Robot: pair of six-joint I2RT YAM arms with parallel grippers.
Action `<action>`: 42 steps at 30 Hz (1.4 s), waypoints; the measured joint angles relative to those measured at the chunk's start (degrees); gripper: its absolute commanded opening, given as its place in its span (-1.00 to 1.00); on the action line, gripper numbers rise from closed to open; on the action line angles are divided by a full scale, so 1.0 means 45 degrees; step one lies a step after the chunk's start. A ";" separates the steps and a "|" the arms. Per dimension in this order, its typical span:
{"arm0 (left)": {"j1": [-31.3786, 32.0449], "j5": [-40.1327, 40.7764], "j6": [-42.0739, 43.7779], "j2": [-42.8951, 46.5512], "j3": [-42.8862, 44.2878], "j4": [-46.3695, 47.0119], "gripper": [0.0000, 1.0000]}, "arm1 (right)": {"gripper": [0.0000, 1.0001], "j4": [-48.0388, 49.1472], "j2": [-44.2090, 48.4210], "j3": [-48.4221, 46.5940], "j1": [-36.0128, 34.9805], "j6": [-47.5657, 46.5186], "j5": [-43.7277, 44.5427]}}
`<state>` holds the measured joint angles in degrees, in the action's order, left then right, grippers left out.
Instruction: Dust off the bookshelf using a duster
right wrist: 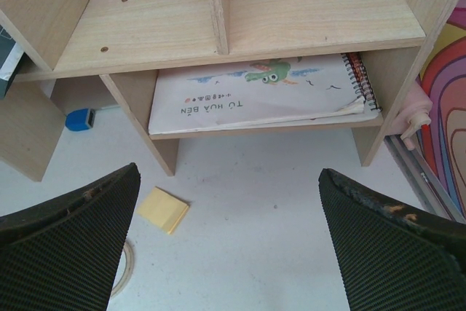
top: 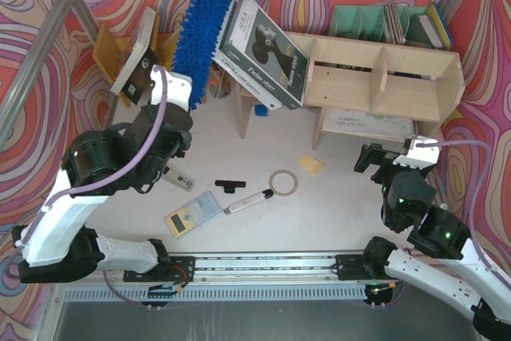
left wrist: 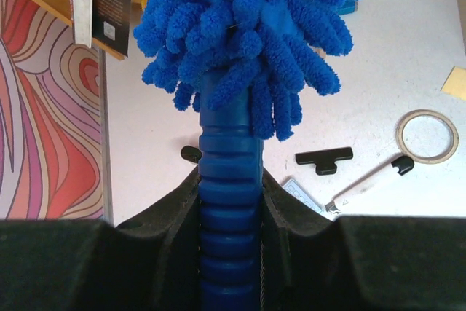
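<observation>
The blue fluffy duster (top: 209,13) points up and away from me, its shaggy head beside the white and black box (top: 263,53) that leans on the left end of the bookshelf (top: 383,77). My left gripper (top: 188,85) is shut on the duster's ribbed blue handle (left wrist: 229,194), below the strands (left wrist: 247,27). High in front of the pale plywood bookshelf (right wrist: 240,20), my right gripper (right wrist: 229,209) stands open over bare table with nothing between its fingers; it also shows right of centre in the top view (top: 375,157).
A spiral sketchbook (right wrist: 255,92) lies under the shelf. On the table are a yellow note pad (top: 310,164), a tape ring (top: 283,182), a white pen (top: 247,201), a black T-shaped piece (top: 229,185) and a calculator (top: 192,213). Books stand at the back left (top: 132,57) and back right (top: 391,21).
</observation>
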<state>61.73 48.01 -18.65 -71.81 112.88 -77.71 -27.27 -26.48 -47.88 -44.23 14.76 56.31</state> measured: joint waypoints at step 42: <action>-0.3585 -0.3138 0.2924 -0.3793 0.4109 -0.0112 -1.00 | 0.93 0.0000 0.0112 0.0005 0.0000 0.0000 0.0005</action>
<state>45.60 33.89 -5.50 -88.88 131.37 -78.22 -27.27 -25.98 -47.86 -44.23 14.76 56.34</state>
